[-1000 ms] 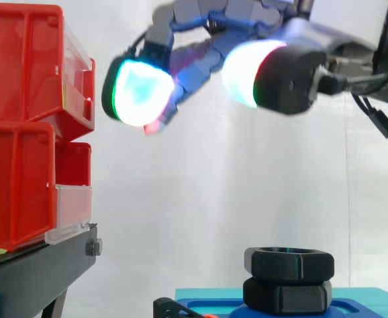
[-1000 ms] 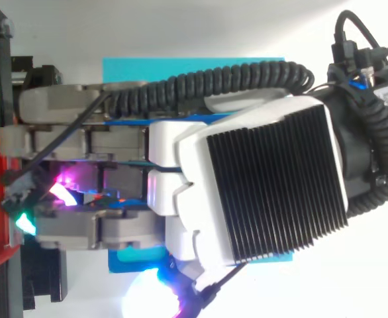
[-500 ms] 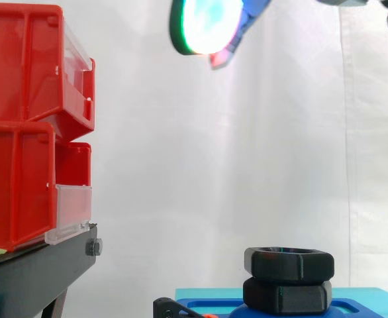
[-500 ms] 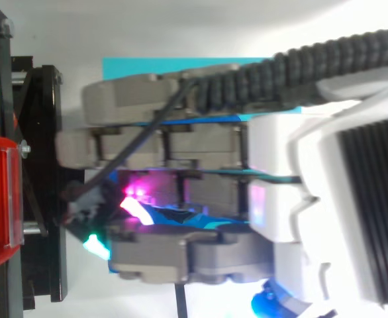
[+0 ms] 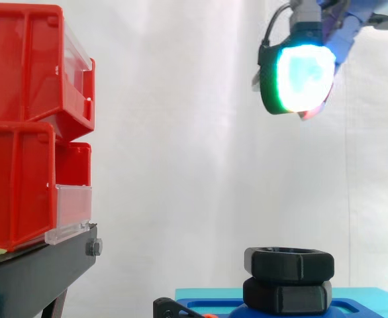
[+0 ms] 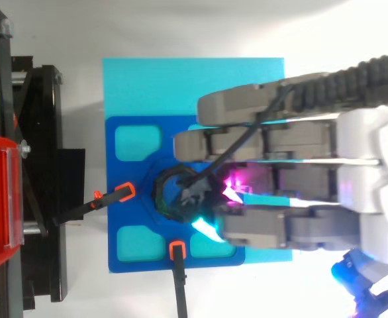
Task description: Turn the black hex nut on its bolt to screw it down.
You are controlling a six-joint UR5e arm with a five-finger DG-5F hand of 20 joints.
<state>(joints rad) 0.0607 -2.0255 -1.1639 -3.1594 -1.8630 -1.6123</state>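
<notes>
Bright, even light; white curtain (image 5: 181,146) shows faint fold shadows. Fingertip pad (image 5: 301,71) of the hand (image 6: 373,192) blows out white-cyan in side view; magenta glow spills beneath it in top view.

Side cam is sitting low, abt level w/ the black hex nut (image 5: 289,263), looking straight across at the white curtain (image 5: 181,165). It's sitting close in, w/ the frame edge cutting the nut's blue base (image 6: 131,177) at the bottom. Top cam is looking straight down, also close. Both are sharing the nut, the base, red bins (image 5: 22,132) and black stand (image 5: 35,275) at left, and the hand (image 5: 300,76) at right.
</notes>
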